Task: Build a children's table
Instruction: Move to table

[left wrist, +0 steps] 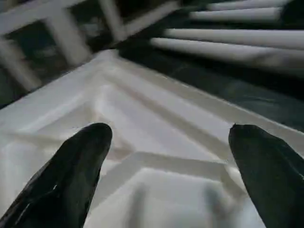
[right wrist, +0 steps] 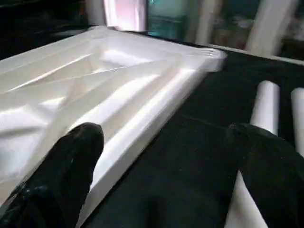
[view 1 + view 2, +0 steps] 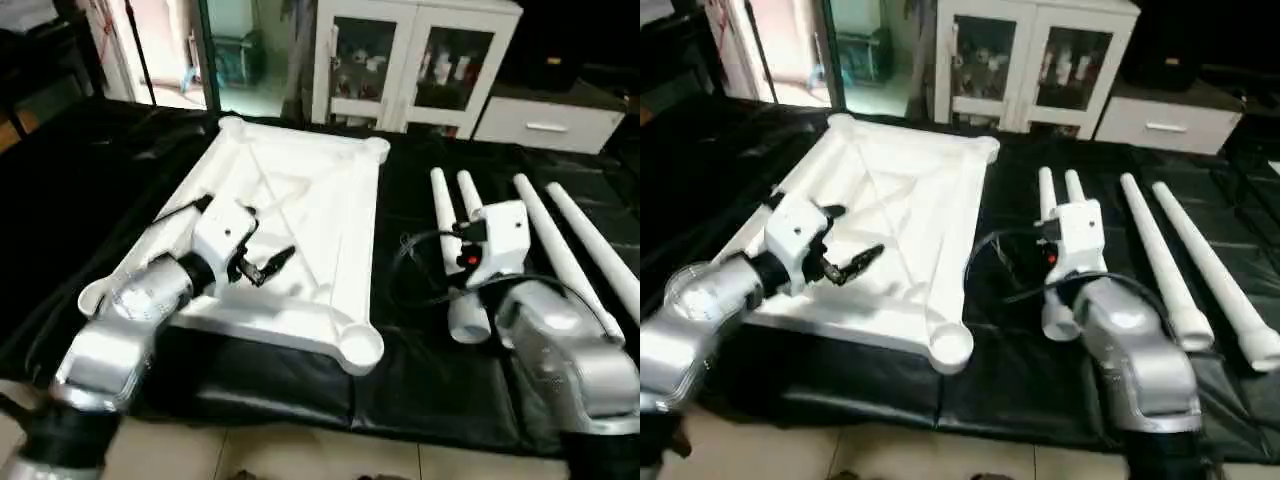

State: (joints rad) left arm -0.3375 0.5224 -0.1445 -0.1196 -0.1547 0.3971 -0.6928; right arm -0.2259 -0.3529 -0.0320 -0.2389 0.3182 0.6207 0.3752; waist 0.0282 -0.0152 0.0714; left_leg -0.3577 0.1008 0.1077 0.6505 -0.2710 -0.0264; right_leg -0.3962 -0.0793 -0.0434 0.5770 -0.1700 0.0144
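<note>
The left end effector (image 3: 262, 266) hangs over the ribbed underside of the table top (image 3: 310, 190) – fingers (image 1: 71, 171) spread wide, holding nothing. The table top lies upside down on the black-sheeted worktop (image 3: 280, 385), sockets facing up. Just right of it, the right end effector (image 2: 166, 175) is above the two nearer legs (image 3: 446, 215), likewise wide and empty. Two further legs (image 3: 560, 250) lie farther right – all four roughly parallel on the worktop.

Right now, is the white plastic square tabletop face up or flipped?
Flipped: the white plastic square tabletop shows its X-ribbed underside and open corner sockets.
</note>
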